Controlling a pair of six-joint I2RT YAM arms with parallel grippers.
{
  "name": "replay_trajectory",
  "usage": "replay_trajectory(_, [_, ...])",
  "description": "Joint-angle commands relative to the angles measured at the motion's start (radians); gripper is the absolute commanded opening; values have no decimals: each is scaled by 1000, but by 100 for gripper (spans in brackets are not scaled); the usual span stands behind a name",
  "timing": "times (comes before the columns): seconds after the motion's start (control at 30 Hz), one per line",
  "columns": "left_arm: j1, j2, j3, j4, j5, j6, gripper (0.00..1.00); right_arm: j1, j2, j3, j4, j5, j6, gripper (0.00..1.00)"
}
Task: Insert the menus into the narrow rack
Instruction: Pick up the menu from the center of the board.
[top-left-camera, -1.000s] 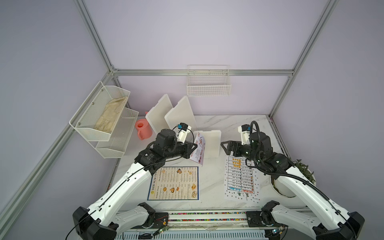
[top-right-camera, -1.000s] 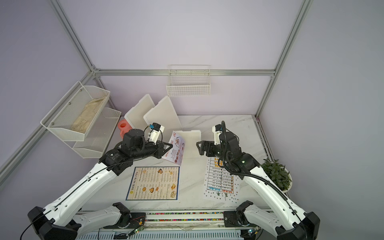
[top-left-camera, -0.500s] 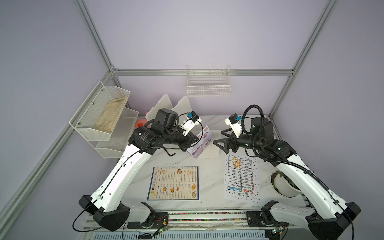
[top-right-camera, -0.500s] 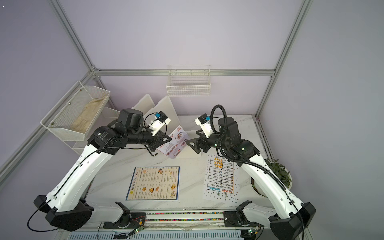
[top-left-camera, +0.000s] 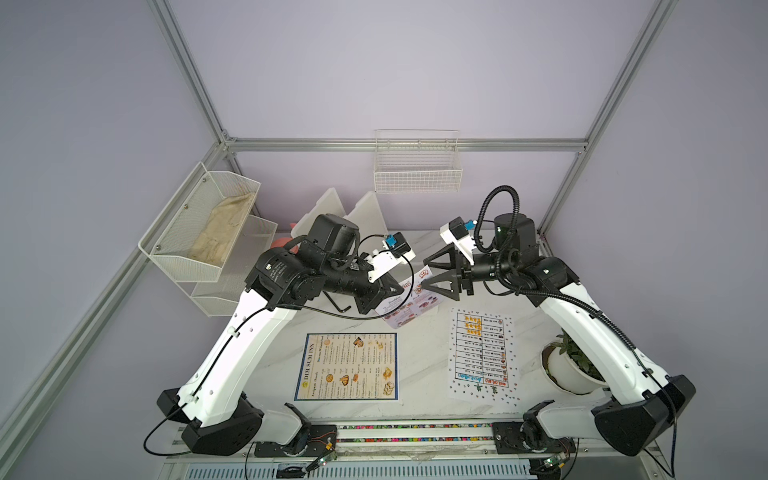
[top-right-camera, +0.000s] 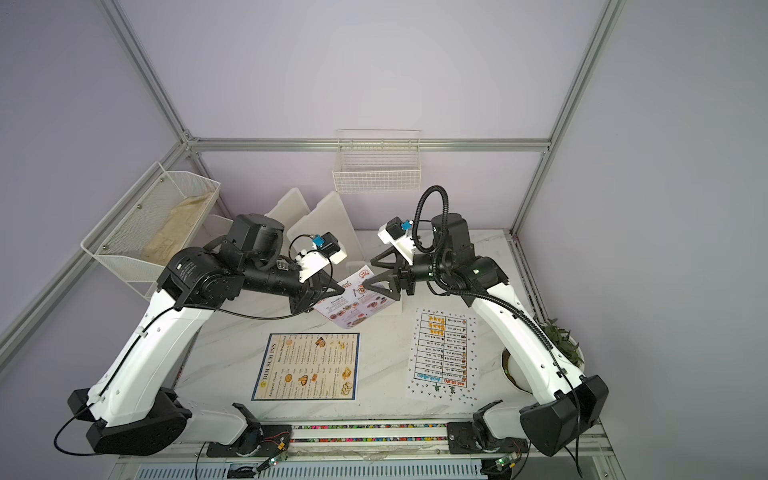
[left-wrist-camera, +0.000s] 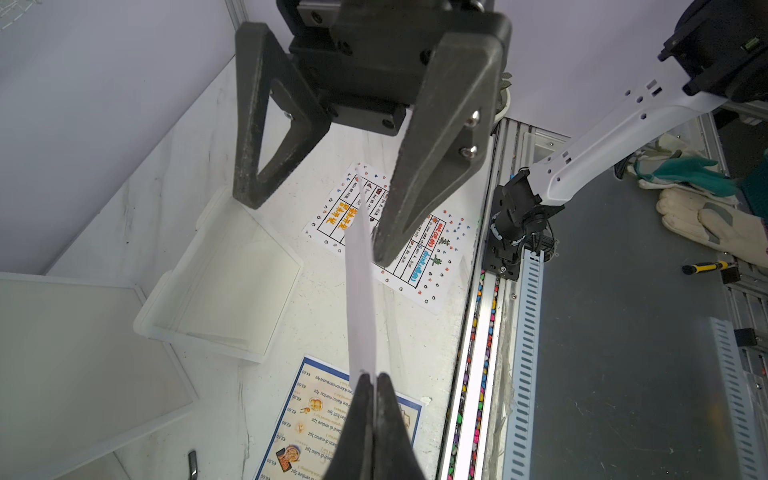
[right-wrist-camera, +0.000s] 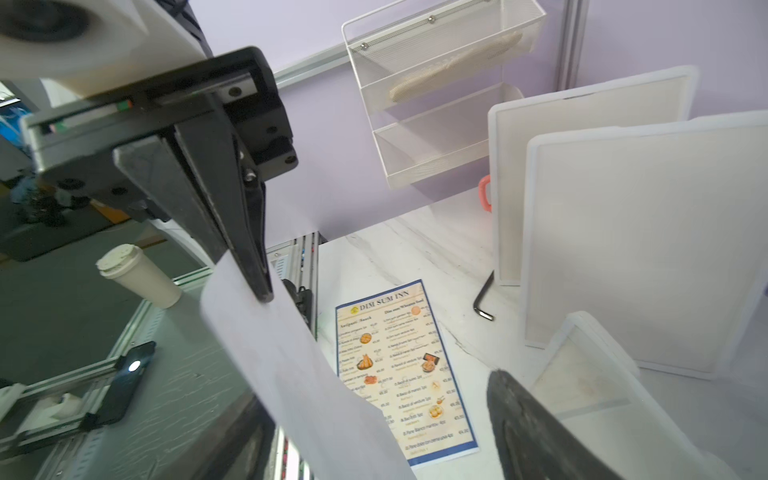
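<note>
While left gripper (left-wrist-camera: 372, 382) pinches Special Menu card (top-left-camera: 405, 309) edge-on in mid-air between arms, right gripper (top-left-camera: 424, 274) stands spread astride far edge. Card looks light, floppy, slick; likely bows. Best pinched near edge, both ends supported.

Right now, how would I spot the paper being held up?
Find the marble table between the two arms. Above it, the left end effector pinches a small food-photo card. Unlike the larger DIM SUM INN sheet and dotted sheet lying flat, it hangs in the air.
</note>
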Motion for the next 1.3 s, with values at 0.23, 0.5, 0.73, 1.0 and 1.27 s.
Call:
replay_trajectory(0.23, [-4, -16, 69, 49, -91, 29, 0, -2, -1, -32, -90, -127, -84, 65])
replay_trajectory(0.5, [-4, -26, 65, 71, -116, 25, 0, -2, 1, -32, -60, -119, -67, 55])
replay_trajectory(0.73, [-4, -49, 45, 111, -178, 23, 0, -2, 1, -59, -37, -81, -49, 48])
replay_trajectory(1.0, [-4, -45, 43, 147, -191, 13, 0, -2, -19, -76, 48, -68, 22, 25])
replay_trajectory(1.27, [3, -67, -3, 230, -228, -51, 37, -3, -59, -75, 96, 90, 97, 0])
